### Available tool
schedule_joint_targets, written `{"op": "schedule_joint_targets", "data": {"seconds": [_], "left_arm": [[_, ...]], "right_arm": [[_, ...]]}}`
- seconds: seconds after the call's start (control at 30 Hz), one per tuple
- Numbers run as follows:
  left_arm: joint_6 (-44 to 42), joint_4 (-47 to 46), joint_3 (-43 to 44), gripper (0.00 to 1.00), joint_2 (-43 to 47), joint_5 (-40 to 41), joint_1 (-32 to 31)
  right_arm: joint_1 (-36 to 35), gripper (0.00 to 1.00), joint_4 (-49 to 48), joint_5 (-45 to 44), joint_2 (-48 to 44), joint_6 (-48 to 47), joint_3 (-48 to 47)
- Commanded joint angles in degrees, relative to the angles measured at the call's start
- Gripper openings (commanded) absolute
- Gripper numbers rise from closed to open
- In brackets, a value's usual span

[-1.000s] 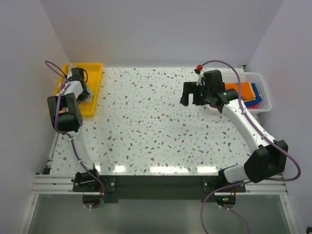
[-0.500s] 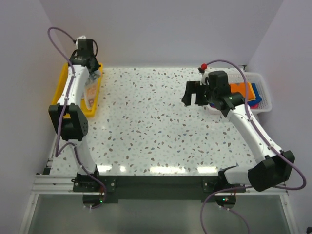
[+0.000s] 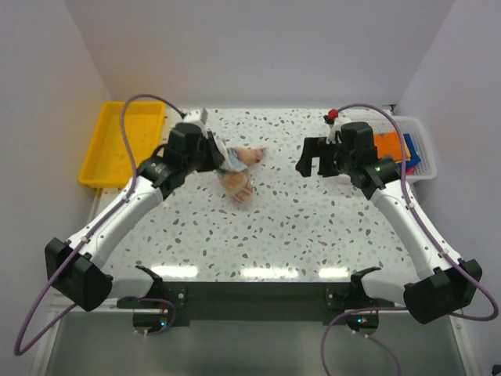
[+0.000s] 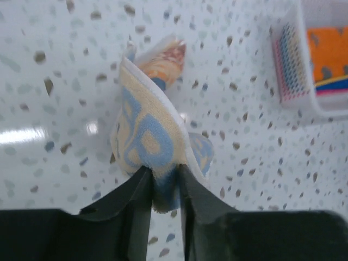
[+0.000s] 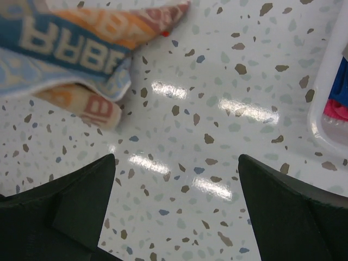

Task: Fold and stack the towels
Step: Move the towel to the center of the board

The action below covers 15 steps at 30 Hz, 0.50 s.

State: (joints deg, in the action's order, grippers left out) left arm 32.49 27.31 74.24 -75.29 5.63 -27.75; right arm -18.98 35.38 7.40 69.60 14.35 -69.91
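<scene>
An orange-blue towel with white print [image 3: 239, 171] hangs bunched over the table's left-centre, one corner pointing right. My left gripper [image 3: 222, 156] is shut on its edge; in the left wrist view the cloth [image 4: 148, 130] is pinched between the two fingers of the left gripper [image 4: 163, 182]. My right gripper [image 3: 311, 163] hovers wide open over bare table to the towel's right, apart from it. The right wrist view shows the same towel [image 5: 70, 38] at the upper left, beyond the empty right gripper [image 5: 176, 168]. More towels [image 3: 393, 146], orange, blue and pink, lie in the basket.
A white mesh basket [image 3: 423, 153] stands at the back right, close behind the right gripper. A yellow tray [image 3: 117, 153] sits at the back left edge. The speckled table [image 3: 258, 235] stretches between the arms.
My left arm has swung from the yellow tray out over the table, carrying the printed towel with it. The right gripper has stayed open and shifted only slightly.
</scene>
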Motion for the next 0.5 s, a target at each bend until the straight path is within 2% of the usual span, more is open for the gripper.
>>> {"op": "schedule_joint_targets", "data": {"seconds": [0.0, 0.13, 0.17, 0.27, 0.37, 0.47], "left_arm": [[7.31, -3.84, -13.65, 0.34, 3.64, -1.60, -6.42], [13.20, -2.62, -24.20, 0.52, 10.94, 1.66, -16.17], [13.65, -1.22, -25.10, 0.62, 13.39, 2.62, -17.76], [14.44, 4.04, -25.81, 0.76, 15.34, 6.93, -20.94], [11.64, 7.23, -24.93, 0.78, 13.77, 12.46, -21.03], [8.74, 5.66, -22.56, 0.77, 9.04, 15.81, -20.42]], "right_arm": [[-0.35, 0.98, 0.31, 3.05, -0.96, -1.16, 1.96], [-1.93, 0.97, 0.84, 3.59, 0.35, -1.96, 4.16], [-2.98, 0.96, 0.84, 3.24, 0.79, -1.96, 4.60], [-4.83, 0.93, 0.31, 2.71, 3.86, -2.22, 5.75], [-5.80, 0.83, -1.09, 2.36, 8.08, -1.69, 5.05], [-6.68, 0.75, -3.46, 2.71, 12.65, -1.52, 2.86]]}}
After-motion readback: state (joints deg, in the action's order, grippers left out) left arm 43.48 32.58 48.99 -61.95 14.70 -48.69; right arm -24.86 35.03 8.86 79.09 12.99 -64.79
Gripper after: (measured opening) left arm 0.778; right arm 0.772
